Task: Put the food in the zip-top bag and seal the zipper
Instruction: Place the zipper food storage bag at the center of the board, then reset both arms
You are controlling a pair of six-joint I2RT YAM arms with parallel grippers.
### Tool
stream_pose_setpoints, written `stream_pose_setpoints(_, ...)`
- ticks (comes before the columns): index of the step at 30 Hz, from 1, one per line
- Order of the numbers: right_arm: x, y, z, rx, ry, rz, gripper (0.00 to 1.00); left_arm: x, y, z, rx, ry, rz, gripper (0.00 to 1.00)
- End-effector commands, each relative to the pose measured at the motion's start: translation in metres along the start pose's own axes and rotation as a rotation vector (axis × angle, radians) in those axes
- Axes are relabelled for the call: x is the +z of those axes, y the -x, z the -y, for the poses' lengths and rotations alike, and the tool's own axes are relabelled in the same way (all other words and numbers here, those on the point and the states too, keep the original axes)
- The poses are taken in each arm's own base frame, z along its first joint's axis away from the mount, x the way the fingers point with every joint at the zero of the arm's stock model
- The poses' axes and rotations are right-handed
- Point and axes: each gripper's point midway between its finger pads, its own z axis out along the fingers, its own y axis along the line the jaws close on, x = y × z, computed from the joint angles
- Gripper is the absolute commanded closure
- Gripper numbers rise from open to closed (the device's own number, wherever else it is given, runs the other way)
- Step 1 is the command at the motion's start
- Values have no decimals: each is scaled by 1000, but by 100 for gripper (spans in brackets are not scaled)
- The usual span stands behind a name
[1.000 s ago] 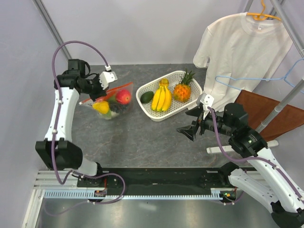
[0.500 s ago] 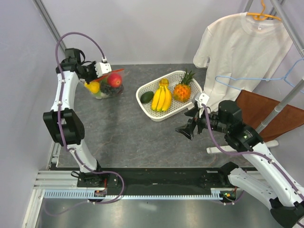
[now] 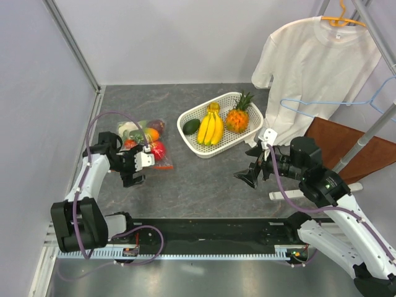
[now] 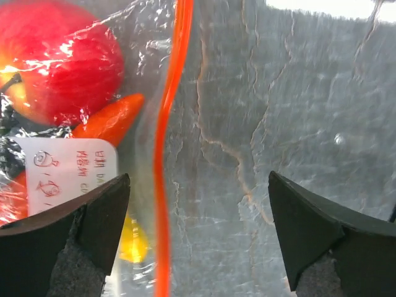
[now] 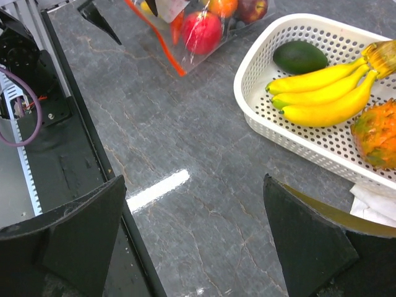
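Zip-top bag [image 4: 143,117] on counter [image 3: 198,179], food [image 4: 62,59] inside. Basket [image 3: 204,153] holds bananas [image 3: 211,129], pineapple [image 3: 237,117], avocado [image 3: 192,126]. Left gripper [image 4: 198,185] gaping above zipper [image 4: 162,154], gripping nothing; right gripper [image 5: 194,182] likewise wide, empty.

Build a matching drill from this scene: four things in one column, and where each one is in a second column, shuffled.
Things:
1. round red fruit
2. yellow bananas
3. white cotton T-shirt
4. right gripper

Places:
A. on an orange hanger
B. open above the grey table
C. inside the clear plastic zip-top bag
D. in the white perforated basket

Pairs: 1-C, 2-D, 3-A, 4-B.
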Motion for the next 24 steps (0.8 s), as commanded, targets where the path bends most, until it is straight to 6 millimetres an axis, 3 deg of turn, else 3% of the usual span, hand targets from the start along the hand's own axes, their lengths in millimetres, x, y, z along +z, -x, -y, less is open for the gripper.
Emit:
stream_pose_setpoints(1, -11, -2, 7, -28, -59, -16, 2, -30, 46, -2, -124, 77, 141, 0)
stream_pose_setpoints(2, -13, -3, 9, -26, -73, -21, 2, -47, 62, -14, -135, 125, 172, 0)
stream_pose_setpoints(4, -16, -7, 13, -16, -101, -34, 2, -70, 90, -17, -302, 162, 254, 0)
stream_pose_setpoints(7, -20, -14, 17, 17, -130, -50, 2, -126, 133, -48, -496, 279, 346, 0)
stream_pose_setpoints(10, -23, -19, 20, 31, -155, -57, 2, -148, 148, -68, -734, 325, 386, 0)
stream_pose_setpoints(12, -27, -20, 27, 33, -199, -60, 2, -149, 147, -72, -832, 329, 387, 0)
stream_pose_setpoints(15, -30, -28, 33, 41, -240, -86, 2, -134, 130, -79, -911, 382, 374, 0)
stream_pose_setpoints(16, -30, -32, 33, 39, -242, -93, 2, -120, 120, -74, -941, 362, 354, 0)
stream_pose_setpoints(19, -35, -29, 32, 30, -253, -70, 2, -107, 110, -69, -978, 356, 341, 0)
stream_pose_setpoints(24, -38, -27, 35, 24, -270, -63, 2, -118, 107, -74, -972, 432, 329, 0)
